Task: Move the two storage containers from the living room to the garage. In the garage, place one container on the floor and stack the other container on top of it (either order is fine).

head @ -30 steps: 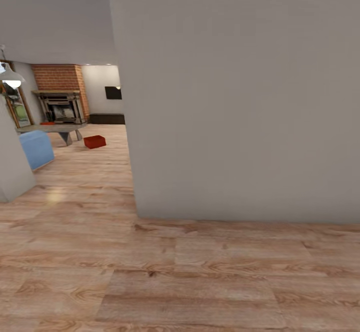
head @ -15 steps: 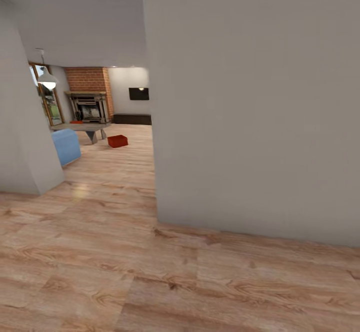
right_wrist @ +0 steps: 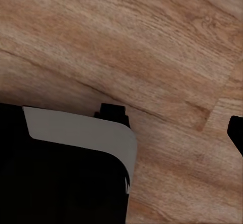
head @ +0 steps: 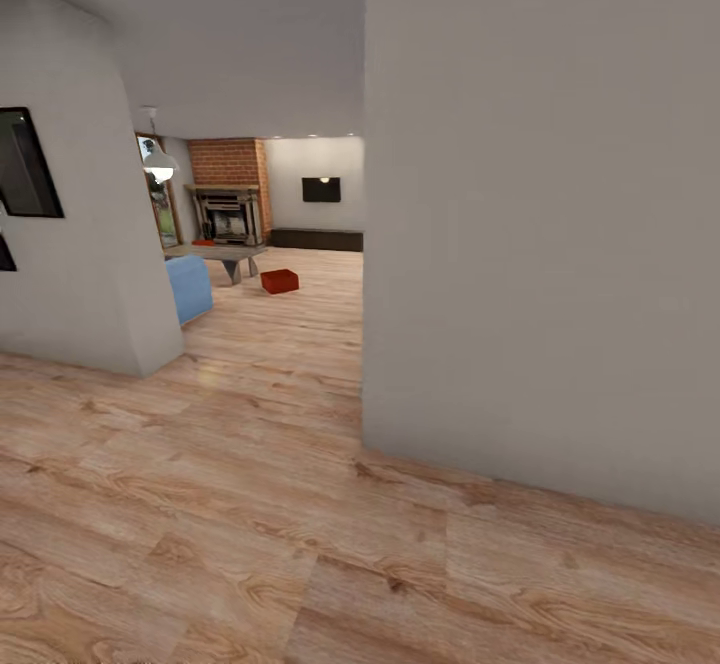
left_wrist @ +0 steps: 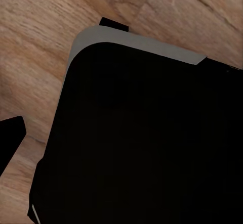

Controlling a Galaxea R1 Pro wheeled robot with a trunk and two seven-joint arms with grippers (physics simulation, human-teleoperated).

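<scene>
Far down the hallway lies the living room [head: 300, 244] with its brick fireplace [head: 228, 214] and light wood-plank floor. One orange-red storage container [head: 280, 281] sits on that floor beside the grey low table [head: 222, 254]. A small orange-red shape [head: 204, 242] rests on the table's far end, too small to identify. In the left wrist view a dark fingertip [left_wrist: 10, 140] of my left gripper hangs over the planks, holding nothing. In the right wrist view a dark fingertip [right_wrist: 237, 133] of my right gripper shows at the frame's edge, also holding nothing. The garage is out of view.
A pale wall [head: 540, 224] juts out close on the right, its corner at mid-view. Another wall [head: 90, 274] with a dark framed picture [head: 25, 164] stands on the left. A blue seat [head: 190, 289] sits past it. My dark base [left_wrist: 152, 143] [right_wrist: 61, 183] shows below both wrists.
The whole head view has shifted: the camera has turned left. The right wall's corner has slid rightward and the left wall with its picture has come in. The container has not moved.
</scene>
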